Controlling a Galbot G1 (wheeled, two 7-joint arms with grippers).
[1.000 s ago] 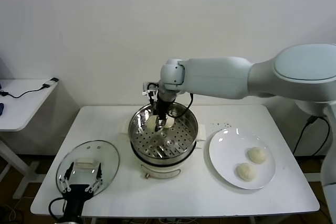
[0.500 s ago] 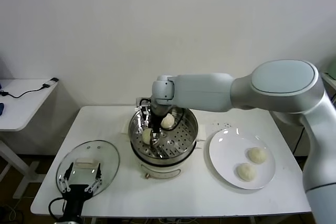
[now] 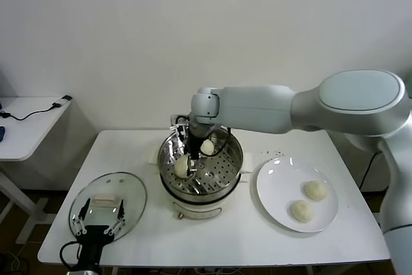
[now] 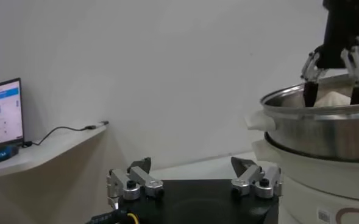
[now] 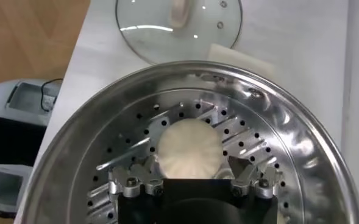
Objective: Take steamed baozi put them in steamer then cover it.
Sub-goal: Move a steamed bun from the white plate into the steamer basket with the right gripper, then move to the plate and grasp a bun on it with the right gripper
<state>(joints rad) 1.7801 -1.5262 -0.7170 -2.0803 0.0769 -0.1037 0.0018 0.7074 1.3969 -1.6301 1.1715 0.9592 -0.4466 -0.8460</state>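
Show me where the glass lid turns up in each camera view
Head view: the lid lies flat on the table's near left corner, left of the steamer.
Left wrist view: not in it.
Right wrist view: lid beyond the steamer rim.
Shared landmark: the steamer.

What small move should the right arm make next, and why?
Probably lift the right tool straight up out of the steamer. Its jaws stand open around a baozi lying on the perforated floor beside another, so that one looks delivered. Two more baozi wait on the plate.
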